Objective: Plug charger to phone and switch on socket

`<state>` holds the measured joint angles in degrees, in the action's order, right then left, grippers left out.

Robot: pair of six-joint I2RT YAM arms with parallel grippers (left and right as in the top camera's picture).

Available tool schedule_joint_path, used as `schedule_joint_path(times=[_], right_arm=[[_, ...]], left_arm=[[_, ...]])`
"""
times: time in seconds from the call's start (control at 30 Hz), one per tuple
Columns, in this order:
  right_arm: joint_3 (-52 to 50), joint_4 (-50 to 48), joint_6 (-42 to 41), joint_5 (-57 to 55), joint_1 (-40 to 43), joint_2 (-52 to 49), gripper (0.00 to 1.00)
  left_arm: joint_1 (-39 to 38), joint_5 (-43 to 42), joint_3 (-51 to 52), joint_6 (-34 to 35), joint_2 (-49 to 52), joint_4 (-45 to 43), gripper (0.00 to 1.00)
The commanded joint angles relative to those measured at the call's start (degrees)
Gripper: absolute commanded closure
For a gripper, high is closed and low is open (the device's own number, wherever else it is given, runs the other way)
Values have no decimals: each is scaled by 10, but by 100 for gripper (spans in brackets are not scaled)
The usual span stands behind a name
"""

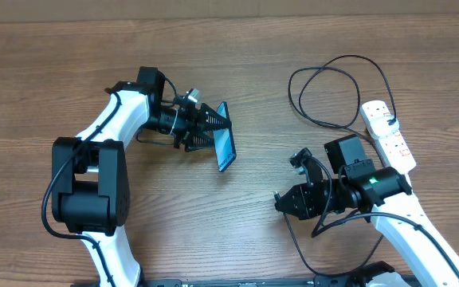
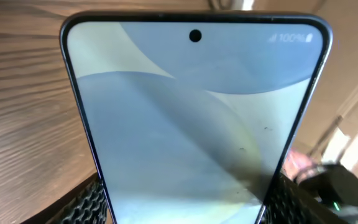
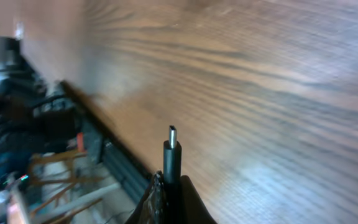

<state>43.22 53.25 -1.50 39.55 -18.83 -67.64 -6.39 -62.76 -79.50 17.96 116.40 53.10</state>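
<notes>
Alignment governs this step: the plug tip (image 3: 172, 152) must meet the phone's port squarely before any push. Left gripper (image 1: 210, 131) is clamped on the phone (image 1: 225, 149) and holds it on edge above the table (image 1: 134, 48). Right gripper (image 1: 282, 202) is closed on the charger (image 1: 325, 84) just behind the tip. Tip and phone are well apart. Socket (image 1: 390, 134) lies beyond the right arm, and the cable runs to it. Its switch state cannot be read.

Recommended procedure:
- Turn the phone so its port edge faces the tip.
- Bring the tip in along the port axis, connector flat parallel to the screen.
- Insert slowly, with the phone braced against the push.
- Leave slack so the loop does not drag the tip off line.

Overhead view gives the gap between the arms and the cable loop, but the tip is too small to read there. Right wrist view shows the tip exposed and straight, with no phone in frame. Left wrist view shows the lit screen, camera hole at the far end, and finger pads (image 2: 89, 205) at both lower edges. No view shows the port.
</notes>
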Motion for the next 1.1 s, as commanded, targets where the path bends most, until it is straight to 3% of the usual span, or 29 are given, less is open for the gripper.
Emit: schedule_joint_path(times=[0.0, 0.37, 0.73, 0.77, 0.8, 0.83, 0.87, 0.97, 1.07], right_arm=[[0, -18, -22, -58, -20, 8, 96], [-1, -73, -168, -313, -37, -13, 96], [-2, -87, -187, -296, -37, -145, 83], [-2, -92, -187, -288, -37, -155, 77], [-2, -99, -187, -286, -37, -167, 59], [1, -105, -187, -286, -37, -169, 33], [6, -105, -187, -287, -37, -167, 24], [46, -76, -186, -305, -36, -161, 6], [118, -18, -183, -322, -36, -152, 0]], left_arm=[[-8, 21, -14, 40, 5, -3, 61], [-8, 17, -14, 39, 5, -7, 60], [-8, 17, -14, 39, 5, -5, 60], [-8, 17, -14, 39, 5, -5, 60], [-8, 17, -14, 39, 5, -5, 60], [-8, 17, -14, 39, 5, -5, 60], [-8, 17, -14, 39, 5, -5, 60], [-8, 17, -14, 39, 5, -5, 60], [-8, 17, -14, 39, 5, -5, 60]])
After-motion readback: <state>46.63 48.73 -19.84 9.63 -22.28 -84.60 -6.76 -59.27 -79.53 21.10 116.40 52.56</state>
